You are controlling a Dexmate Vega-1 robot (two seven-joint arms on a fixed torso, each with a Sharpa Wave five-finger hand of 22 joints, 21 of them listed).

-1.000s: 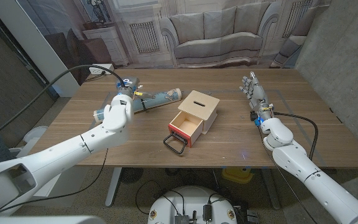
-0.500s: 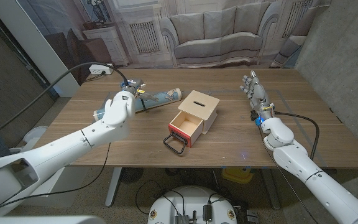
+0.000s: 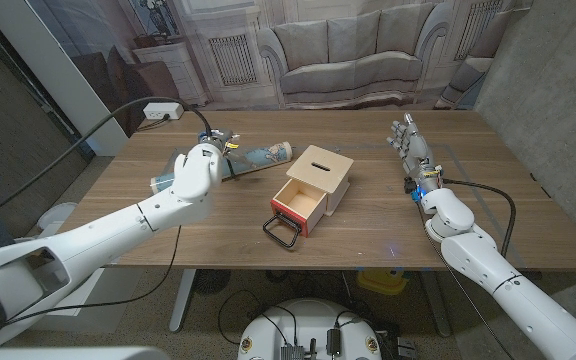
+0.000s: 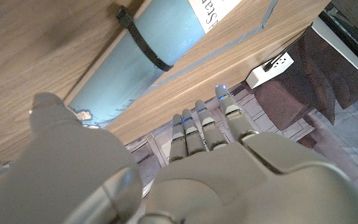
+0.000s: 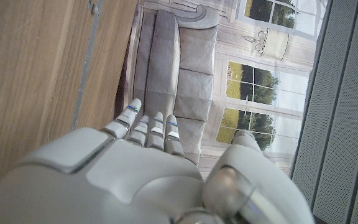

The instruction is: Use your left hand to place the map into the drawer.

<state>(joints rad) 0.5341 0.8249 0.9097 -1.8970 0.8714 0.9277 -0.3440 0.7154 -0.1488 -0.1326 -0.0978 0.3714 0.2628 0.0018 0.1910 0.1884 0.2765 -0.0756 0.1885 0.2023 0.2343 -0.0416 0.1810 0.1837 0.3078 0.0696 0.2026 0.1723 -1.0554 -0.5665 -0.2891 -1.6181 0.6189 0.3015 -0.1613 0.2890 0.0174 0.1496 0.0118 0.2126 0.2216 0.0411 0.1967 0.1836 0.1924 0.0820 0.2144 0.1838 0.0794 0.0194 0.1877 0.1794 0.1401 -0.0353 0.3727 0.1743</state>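
Both hands' fingers spread, seemingly holding nothing; map [image 3: 251,160] lies beside open drawer [image 3: 302,207].

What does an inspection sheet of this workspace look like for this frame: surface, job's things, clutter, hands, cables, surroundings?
Surface: wooden table, taped outlines on it.
Job's things: rolled map with a black band lies on the table left of the drawer box; the drawer is pulled open, its black handle toward the robot, and looks empty.
Clutter: nothing seen.
Hands: left hand over the map's middle, fingers straight in the left wrist view, no grip visible; right hand upright and open, apart from everything.
Cables: black cable arcs over the left arm; another runs by the right wrist.
Surroundings: sofa backdrop; white power strip.
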